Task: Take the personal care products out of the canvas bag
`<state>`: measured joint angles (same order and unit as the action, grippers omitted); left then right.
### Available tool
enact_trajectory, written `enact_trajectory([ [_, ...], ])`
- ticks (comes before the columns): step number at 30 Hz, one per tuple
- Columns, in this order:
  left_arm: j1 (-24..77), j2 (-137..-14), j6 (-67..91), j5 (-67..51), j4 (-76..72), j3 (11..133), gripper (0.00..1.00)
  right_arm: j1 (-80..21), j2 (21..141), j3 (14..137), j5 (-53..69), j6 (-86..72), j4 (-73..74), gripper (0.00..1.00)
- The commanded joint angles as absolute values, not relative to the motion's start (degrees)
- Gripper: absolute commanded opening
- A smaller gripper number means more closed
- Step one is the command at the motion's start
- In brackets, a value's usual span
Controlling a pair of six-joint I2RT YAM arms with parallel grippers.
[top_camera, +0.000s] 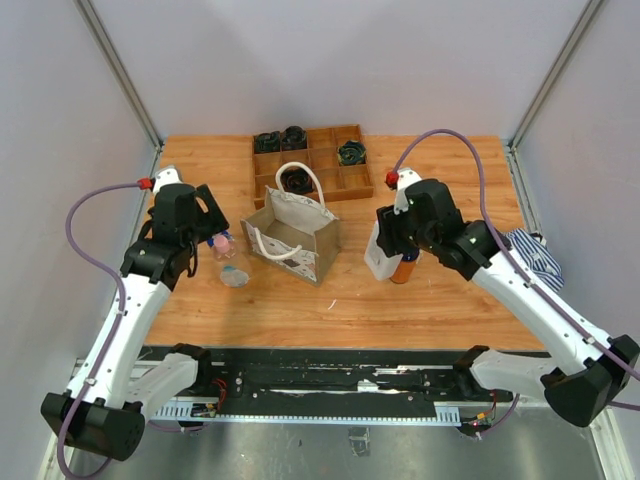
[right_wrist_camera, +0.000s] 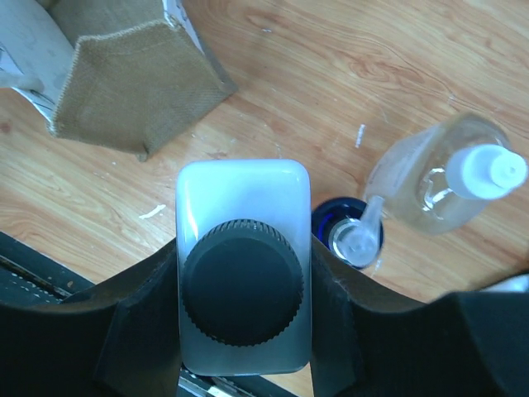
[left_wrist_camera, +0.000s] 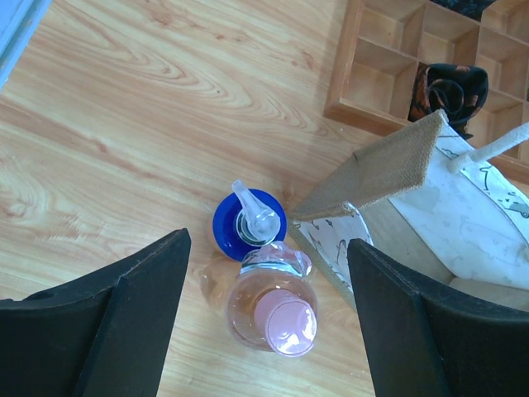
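Note:
The canvas bag (top_camera: 293, 238) stands open mid-table, one rope handle up; its corner shows in the left wrist view (left_wrist_camera: 388, 165) and the right wrist view (right_wrist_camera: 136, 83). My left gripper (top_camera: 195, 240) is open above a pink-capped bottle (left_wrist_camera: 277, 310), which stands between the fingers (left_wrist_camera: 124, 331) untouched, with a blue pump bottle (left_wrist_camera: 250, 219) behind it. My right gripper (top_camera: 388, 240) is shut on a pale black-capped bottle (right_wrist_camera: 243, 273) right of the bag. An amber-orange bottle (top_camera: 404, 268) with a blue pump top (right_wrist_camera: 351, 236) and a white-capped clear bottle (right_wrist_camera: 450, 178) stand beside it.
A brown wooden compartment tray (top_camera: 312, 165) with black coiled rolls (top_camera: 351, 152) sits behind the bag. A blue-and-white striped cloth (top_camera: 535, 255) lies at the right edge under the right arm. The black rail (top_camera: 330, 375) runs along the near edge.

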<state>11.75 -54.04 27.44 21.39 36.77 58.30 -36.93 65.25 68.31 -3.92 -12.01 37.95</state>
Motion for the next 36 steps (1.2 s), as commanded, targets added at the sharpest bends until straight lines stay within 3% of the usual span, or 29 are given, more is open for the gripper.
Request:
enact_trajectory([
  [1,11.5,-53.5,27.9,20.1,36.0,56.8,0.81,-36.4,66.9,67.3,0.7,-14.7,25.7,0.31],
  [14,11.5,-53.1,27.3,17.8,35.9,56.5,0.81,-46.3,80.8,65.4,-11.6,-15.9,22.3,0.34],
  [15,11.5,-53.1,27.3,17.7,36.0,56.7,0.81,-46.6,81.2,65.5,-11.9,-16.0,22.4,0.4],
  [17,11.5,-53.1,27.4,16.8,36.1,57.2,0.81,-47.2,81.5,65.5,-12.7,-16.4,22.6,0.69],
  [18,11.5,-53.2,27.4,16.3,36.3,57.5,0.81,-47.5,81.3,65.7,-13.2,-16.5,22.8,0.79],
  [21,11.5,-53.5,27.1,15.5,37.2,58.8,0.81,-48.3,79.1,67.6,-15.9,-16.6,24.6,0.95],
  [32,11.5,-54.3,25.2,14.6,38.0,62.0,0.81,-45.6,67.7,76.2,-19.3,-9.3,30.5,0.98],
  [36,11.5,-55.2,24.5,13.5,37.6,63.3,0.81,-40.3,65.5,77.5,-18.9,-10.6,33.8,0.98],
])
